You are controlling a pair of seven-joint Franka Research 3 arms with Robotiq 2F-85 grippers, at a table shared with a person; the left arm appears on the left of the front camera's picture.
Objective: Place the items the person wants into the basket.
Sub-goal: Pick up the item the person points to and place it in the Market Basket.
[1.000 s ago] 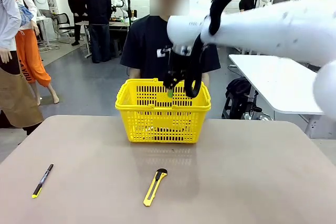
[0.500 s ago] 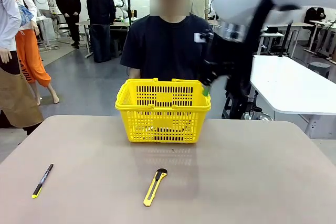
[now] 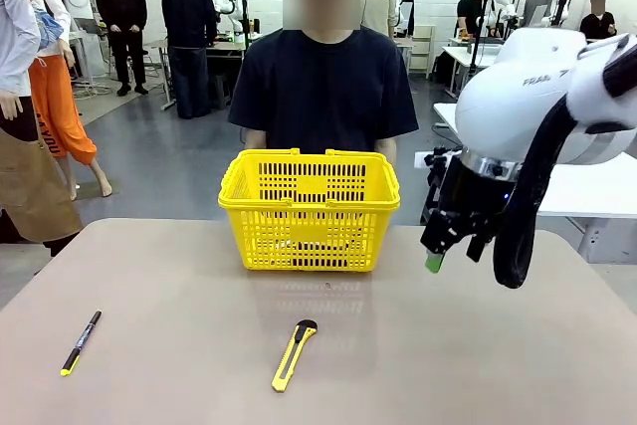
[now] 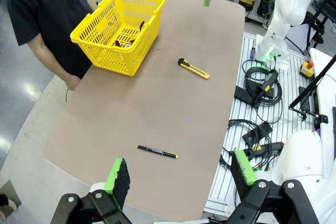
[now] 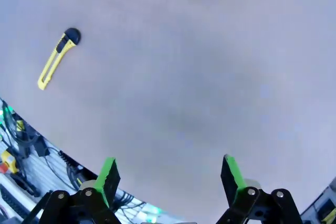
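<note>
Swinging out of the basket and down to the right of the front frame, the right gripper now hangs over bare table, where a second ago it hovered inside the basket rim at upper centre. Its jaws stand wide with nothing between them, and its wrist view shows only tabletop ahead of the green pads, with the knife at upper left. That reads as a drop just finished: dark items lie on the basket floor in the left wrist view, though which ones I cannot tell. The left gripper sits at the bottom of its own frame, jaws also wide and empty, high above the near table edge. Only the knife, low centre in the front view, and the pen, lower left, lie on the table, and neither is wanted. The person stands behind the basket at top centre. The task looks done or nearly so.
</note>
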